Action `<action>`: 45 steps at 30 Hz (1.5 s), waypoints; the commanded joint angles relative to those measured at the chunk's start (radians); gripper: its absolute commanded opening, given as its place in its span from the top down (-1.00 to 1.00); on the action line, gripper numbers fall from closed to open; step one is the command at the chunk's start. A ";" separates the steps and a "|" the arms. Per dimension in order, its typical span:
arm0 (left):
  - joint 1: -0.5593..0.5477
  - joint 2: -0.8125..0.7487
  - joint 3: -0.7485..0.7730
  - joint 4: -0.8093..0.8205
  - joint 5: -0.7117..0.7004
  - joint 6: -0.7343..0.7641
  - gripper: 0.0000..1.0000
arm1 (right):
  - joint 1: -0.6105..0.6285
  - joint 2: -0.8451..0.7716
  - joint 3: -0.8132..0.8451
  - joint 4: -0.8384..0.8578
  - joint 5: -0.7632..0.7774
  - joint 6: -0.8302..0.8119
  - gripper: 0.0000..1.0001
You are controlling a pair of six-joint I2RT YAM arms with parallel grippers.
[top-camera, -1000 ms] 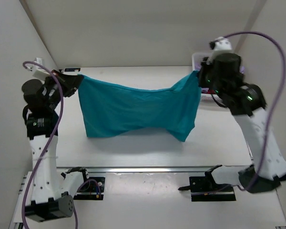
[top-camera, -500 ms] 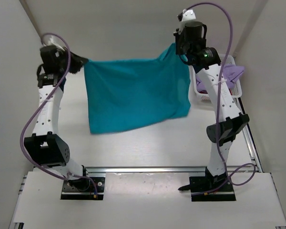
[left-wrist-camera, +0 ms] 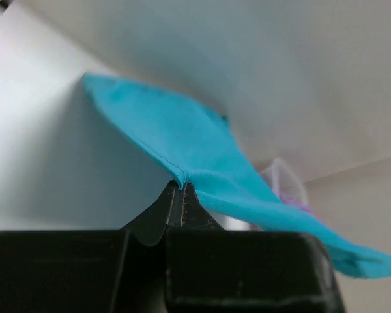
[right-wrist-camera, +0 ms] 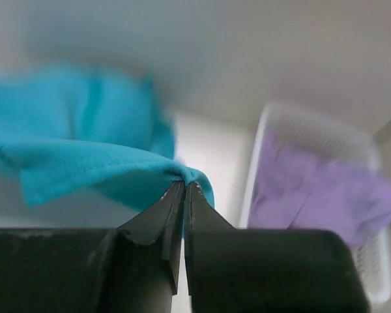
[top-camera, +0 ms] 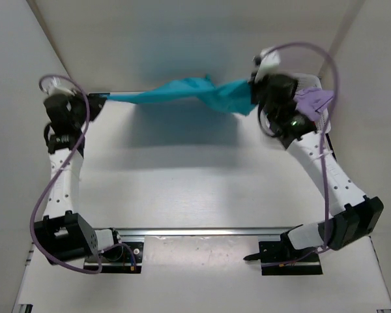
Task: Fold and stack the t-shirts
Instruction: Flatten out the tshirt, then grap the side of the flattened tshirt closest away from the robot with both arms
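Note:
The teal t-shirt (top-camera: 195, 93) hangs stretched in the air near the back wall, between my two grippers. My left gripper (top-camera: 96, 102) is shut on its left end, and my right gripper (top-camera: 254, 91) is shut on its right end. In the left wrist view the shut jaws pinch a hem of the teal t-shirt (left-wrist-camera: 182, 140) at the gripper's tip (left-wrist-camera: 180, 185). In the right wrist view the gripper (right-wrist-camera: 184, 185) pinches a fold of the teal t-shirt (right-wrist-camera: 85, 163). The lavender t-shirt (top-camera: 311, 102) lies in the basket at the back right. The red t-shirt is out of view.
A white lattice basket (top-camera: 325, 124) stands at the back right behind the right arm; it also shows in the right wrist view (right-wrist-camera: 371, 261) with the lavender t-shirt (right-wrist-camera: 313, 189) in it. White walls close in the table on the left, back and right.
Both grippers have flung the teal t-shirt up and back: it hung as a wide sheet before and now lies stretched flat and narrow in the air. The right arm has swung lower and to the right.

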 commanded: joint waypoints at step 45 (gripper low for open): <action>-0.102 0.190 -0.499 0.085 -0.198 -0.014 1.00 | -0.157 0.384 -0.272 -0.111 -0.162 0.360 1.00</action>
